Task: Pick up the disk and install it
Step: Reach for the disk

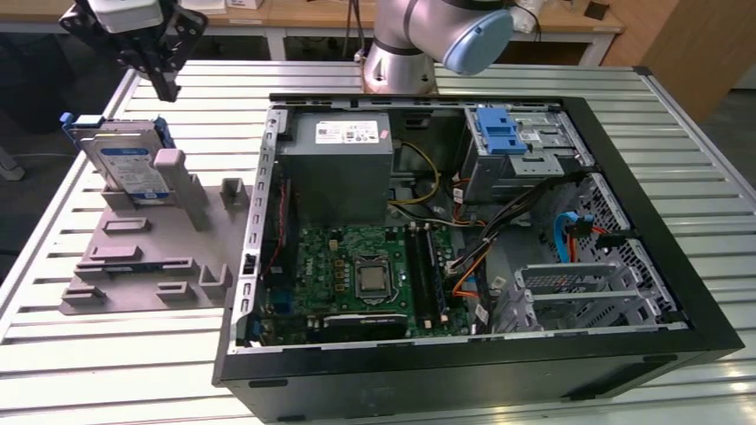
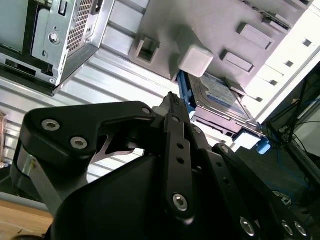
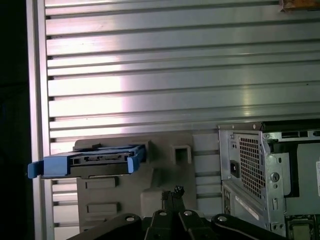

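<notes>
The gripper [image 1: 165, 88], fingers pressed together and empty, hangs just above the disk [image 1: 127, 161] without touching it. The disk leans in a grey stand [image 1: 136, 266] beside the computer case [image 1: 449, 376], its long axis sloping upward. It is probably dense, stiff and shock-sensitive, best held by the blue frame's side edges.

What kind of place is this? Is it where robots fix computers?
Probably a robotics lab or workshop. A robot arm stands at a slatted metal table beside an open computer case. The disk sits in a grey holder, and there are wooden workbenches behind.
</notes>
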Controlling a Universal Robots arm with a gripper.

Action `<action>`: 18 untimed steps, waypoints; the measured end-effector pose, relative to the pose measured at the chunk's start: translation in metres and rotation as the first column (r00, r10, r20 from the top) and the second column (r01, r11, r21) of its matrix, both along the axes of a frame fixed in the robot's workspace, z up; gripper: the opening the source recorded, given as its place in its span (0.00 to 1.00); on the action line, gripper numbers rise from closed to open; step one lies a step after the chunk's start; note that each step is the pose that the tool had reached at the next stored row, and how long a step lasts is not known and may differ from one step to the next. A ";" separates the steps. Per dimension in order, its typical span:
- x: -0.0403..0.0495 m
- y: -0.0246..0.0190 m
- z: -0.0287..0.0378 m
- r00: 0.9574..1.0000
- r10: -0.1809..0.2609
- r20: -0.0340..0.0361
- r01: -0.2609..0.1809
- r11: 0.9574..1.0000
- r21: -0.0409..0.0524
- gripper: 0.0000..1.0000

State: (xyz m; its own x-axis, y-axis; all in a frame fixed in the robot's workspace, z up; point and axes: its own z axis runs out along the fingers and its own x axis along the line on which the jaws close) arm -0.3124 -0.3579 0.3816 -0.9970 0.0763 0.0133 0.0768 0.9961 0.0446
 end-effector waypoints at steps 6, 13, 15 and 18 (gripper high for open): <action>-0.0044 0.0004 -0.0002 1.000 0.000 0.000 0.000 1.000 0.000 0.11; -0.0080 0.0005 -0.0002 1.000 0.000 0.000 0.000 1.000 0.000 0.11; -0.0081 0.0005 -0.0002 1.000 0.000 0.000 0.000 1.000 0.000 0.11; -0.0092 0.0005 -0.0002 1.000 0.000 0.000 0.000 1.000 0.000 0.11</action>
State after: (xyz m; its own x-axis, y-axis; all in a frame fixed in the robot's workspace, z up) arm -0.3216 -0.3574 0.3814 -0.9970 0.0764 0.0133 0.0769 0.9960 0.0445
